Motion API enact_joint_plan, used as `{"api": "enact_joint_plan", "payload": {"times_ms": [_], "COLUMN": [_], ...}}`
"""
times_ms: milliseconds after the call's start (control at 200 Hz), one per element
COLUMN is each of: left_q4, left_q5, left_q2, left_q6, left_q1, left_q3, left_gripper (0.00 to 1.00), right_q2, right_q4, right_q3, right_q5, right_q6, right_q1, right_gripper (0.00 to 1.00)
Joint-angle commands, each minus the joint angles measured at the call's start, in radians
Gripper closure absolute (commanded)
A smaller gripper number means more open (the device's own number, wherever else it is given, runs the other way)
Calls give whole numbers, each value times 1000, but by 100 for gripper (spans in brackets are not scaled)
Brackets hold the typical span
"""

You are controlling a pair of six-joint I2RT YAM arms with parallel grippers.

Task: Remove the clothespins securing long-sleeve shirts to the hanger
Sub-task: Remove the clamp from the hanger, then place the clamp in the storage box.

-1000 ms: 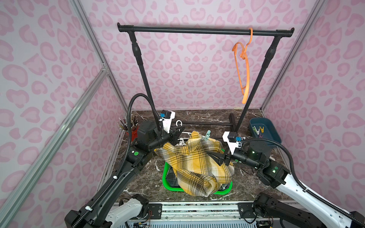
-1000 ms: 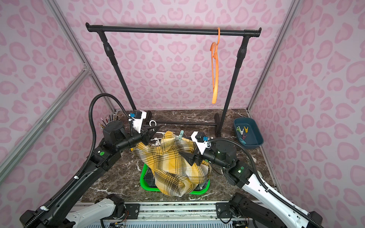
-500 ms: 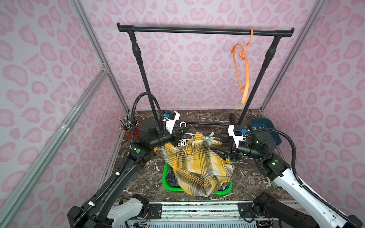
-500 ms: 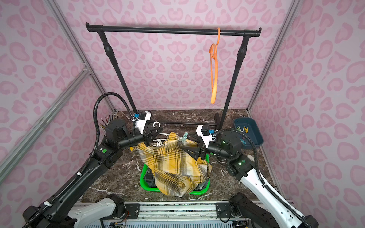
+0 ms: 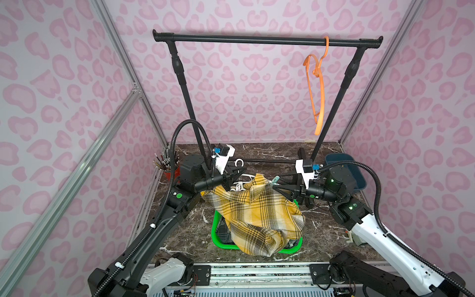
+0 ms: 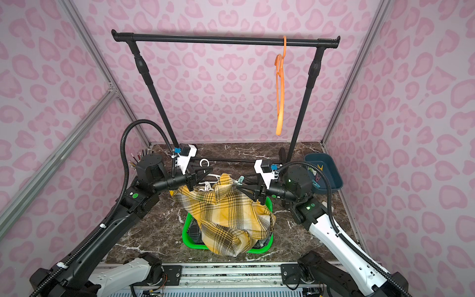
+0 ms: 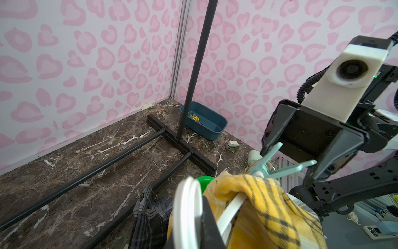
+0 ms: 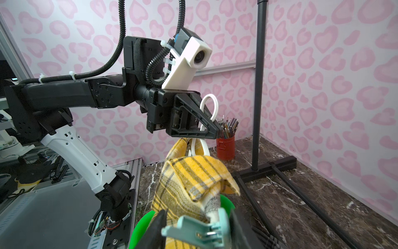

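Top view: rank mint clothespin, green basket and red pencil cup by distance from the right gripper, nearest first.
From the right gripper, in a top view:
1. mint clothespin: between its fingers.
2. green basket: just below it, mid-table.
3. red pencil cup: back-left corner, past the other arm.

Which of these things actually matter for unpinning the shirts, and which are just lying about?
In the job: mint-teal plastic clothespin; yellow plaid shirt; grey-black plaid shirt; white plastic hanger; left gripper; right gripper; dark blue plastic tub with loose pins.
Just lying about: orange plastic hanger on the black rail; red tin of pencils.
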Motion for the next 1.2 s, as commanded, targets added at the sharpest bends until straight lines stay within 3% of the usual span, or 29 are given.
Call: {"api": "enact_joint_plan", "payload": {"times_ms": [0, 235, 290, 330, 565, 810, 940, 1045, 1195], "left_q4": [25, 21, 21, 21, 11, 17, 49, 65, 84], "left_q5": [16, 15, 15, 14, -14, -31, -31, -33, -12], "left_q2": [2, 1, -1, -2, -1, -9, -21, -18, -11], "left_q6": [12, 12, 12, 14, 26, 25, 8, 5, -7], "left_q1": [3, 3, 3, 3, 3, 3, 3, 3, 3], "left_q3": [11, 17, 17, 17, 4, -29, -32, -35, -35], "left_gripper": [96, 96, 96, 96, 96, 96, 96, 96, 96], "right_q2": [8, 26, 28, 29, 20, -68, -111, -132, -70], "right_q4": [41, 38, 36, 27, -77, -285, -393, -466, -477], "right_q3": [4, 11, 14, 18, 81, 156, 119, 70, 25], "right_q5": [-11, 21, 26, 30, 113, 494, 687, 876, 881], "right_q6": [15, 13, 13, 8, -50, -120, -31, 54, 193], "right_q1": [0, 4, 4, 3, 4, -94, -166, -258, -534], "right_gripper": [54, 70, 81, 100, 100, 100, 100, 100, 100]}}
